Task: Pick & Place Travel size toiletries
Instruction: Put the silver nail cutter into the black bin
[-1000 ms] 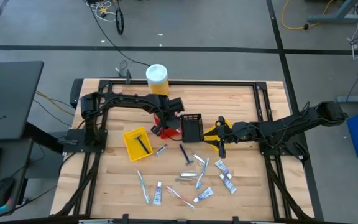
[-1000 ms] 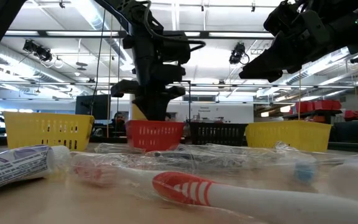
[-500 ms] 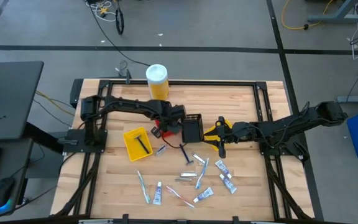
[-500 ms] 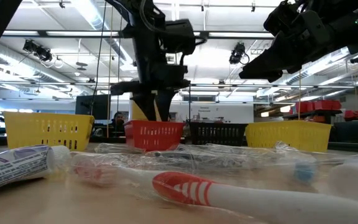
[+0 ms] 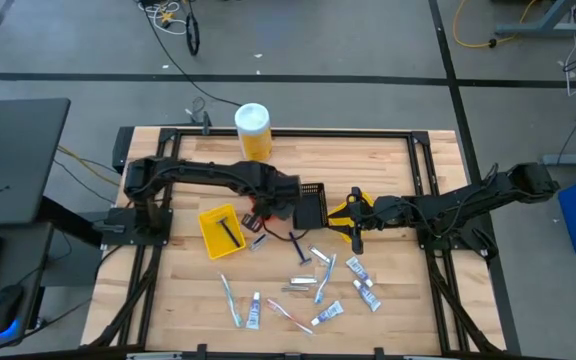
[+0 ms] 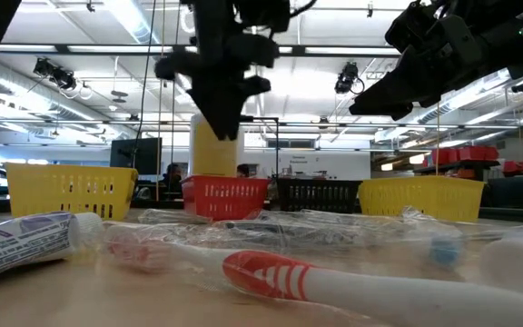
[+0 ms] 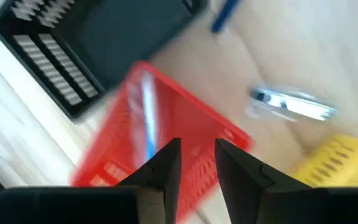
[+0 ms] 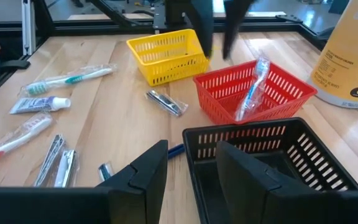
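Table (image 5: 388, 160) of pale wood carries four small bins near its centre. Left arm reaches across from the left, with the left gripper (image 7: 196, 163) above the red bin (image 8: 253, 93); its fingers (image 7: 166, 168) stand slightly apart with nothing between them. Right arm reaches in from the right, and the right gripper (image 8: 191, 163) hangs beside the black bin (image 8: 272, 162), fingers parted and empty. A yellow canister (image 5: 252, 130) stands at the far edge.

Yellow bin (image 5: 220, 230) lies to the left of the red bin and holds a black razor (image 5: 230, 232). The red bin touches the black bin and holds one wrapped blue toothbrush (image 8: 252, 92), leaning against its wall.

Remaining toiletries lie loose on the table nearer the front edge: a wrapped nail clipper just beside the yellow bin, a blue-handled item (image 5: 297, 247), toothbrushes (image 5: 230, 300), white tubes (image 5: 363, 285) and a red-handled toothbrush (image 6: 334, 280) in the low view's foreground.
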Controlling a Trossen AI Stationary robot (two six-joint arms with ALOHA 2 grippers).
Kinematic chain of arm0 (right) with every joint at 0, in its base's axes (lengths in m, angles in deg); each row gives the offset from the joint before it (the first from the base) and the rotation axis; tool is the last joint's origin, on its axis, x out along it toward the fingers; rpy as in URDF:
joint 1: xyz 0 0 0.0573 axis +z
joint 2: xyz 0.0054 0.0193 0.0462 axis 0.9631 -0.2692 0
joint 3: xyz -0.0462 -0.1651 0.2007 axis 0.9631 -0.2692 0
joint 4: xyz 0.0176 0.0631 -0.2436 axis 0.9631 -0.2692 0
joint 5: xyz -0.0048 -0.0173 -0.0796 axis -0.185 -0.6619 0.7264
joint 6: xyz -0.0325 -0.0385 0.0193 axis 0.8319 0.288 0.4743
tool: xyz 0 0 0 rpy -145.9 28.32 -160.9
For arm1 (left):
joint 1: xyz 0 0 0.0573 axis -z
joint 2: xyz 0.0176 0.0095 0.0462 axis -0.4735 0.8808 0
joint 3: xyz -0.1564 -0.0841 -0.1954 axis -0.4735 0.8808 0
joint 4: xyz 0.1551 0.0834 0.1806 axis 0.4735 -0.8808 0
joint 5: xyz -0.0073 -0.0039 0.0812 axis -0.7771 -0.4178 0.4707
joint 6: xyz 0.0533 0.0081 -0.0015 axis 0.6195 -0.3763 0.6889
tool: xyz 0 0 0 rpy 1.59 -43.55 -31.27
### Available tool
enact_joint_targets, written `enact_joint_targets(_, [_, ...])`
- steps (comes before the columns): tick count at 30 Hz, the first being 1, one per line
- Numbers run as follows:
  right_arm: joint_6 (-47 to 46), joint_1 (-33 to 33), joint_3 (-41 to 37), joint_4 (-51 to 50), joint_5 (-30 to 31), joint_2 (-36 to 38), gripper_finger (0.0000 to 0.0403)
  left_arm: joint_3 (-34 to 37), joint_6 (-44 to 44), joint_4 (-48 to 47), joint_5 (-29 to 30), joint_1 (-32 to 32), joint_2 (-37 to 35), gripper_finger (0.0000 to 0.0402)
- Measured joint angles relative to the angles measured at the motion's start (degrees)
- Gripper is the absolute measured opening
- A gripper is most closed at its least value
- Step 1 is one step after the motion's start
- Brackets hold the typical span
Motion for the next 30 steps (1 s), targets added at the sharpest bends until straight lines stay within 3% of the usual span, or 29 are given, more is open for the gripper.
enact_joint_targets(10, [0.0, 0.0, 0.0, 0.9, 0.02, 0.02, 0.0145, -0.07, -11.05, -6.16, 0.04, 3.59, -8.73, 0.008])
enact_joint_targets(15, [-0.14, 0.01, 0.0, 0.95, 0.02, 0.02, 0.0146, 5.27, -20.02, -3.92, -0.39, 5.54, -15.29, 0.0076])
enact_joint_targets(24, [-0.17, 0.02, 0.0, 1.94, 0.04, 0.02, 0.0147, 23.85, -40.94, 14.44, -0.4, 10.87, -23.79, 0.0087])
enact_joint_targets(30, [0.0, 0.0, 0.0, 2.21, 0.04, 0.02, 0.0147, 29.87, -58.73, 24.57, 0.09, 12.68, -23.47, 0.0109])
